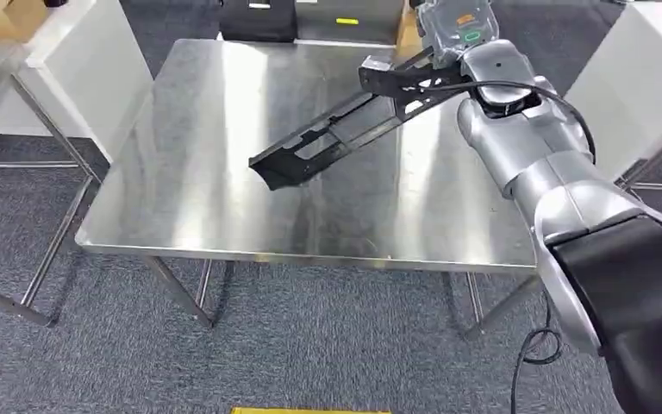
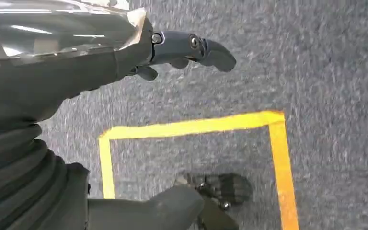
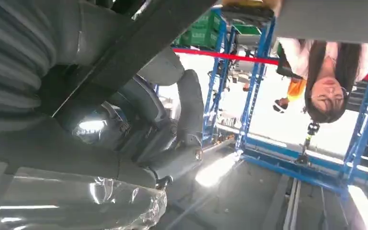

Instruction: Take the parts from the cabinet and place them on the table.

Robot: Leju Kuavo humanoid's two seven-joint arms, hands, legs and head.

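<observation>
A long black frame-like part (image 1: 345, 129) slants over the steel table (image 1: 224, 216). My right hand (image 1: 452, 30) grips its far upper end, while its low end hangs at or just above the table's middle; I cannot tell whether it touches. In the right wrist view the part (image 3: 139, 43) is a dark bar crossing my right hand (image 3: 163, 129), whose fingers curl around it. My left hand (image 2: 172, 48) hangs over the grey carpet with its fingers apart, holding nothing.
White furniture stands left (image 1: 60, 52) and right (image 1: 646, 60) of the table, and dark boxes (image 1: 259, 17) sit beyond its far edge. Yellow floor tape (image 2: 191, 127) lies under my left hand. A person (image 3: 326, 76) stands by blue racks (image 3: 254, 81).
</observation>
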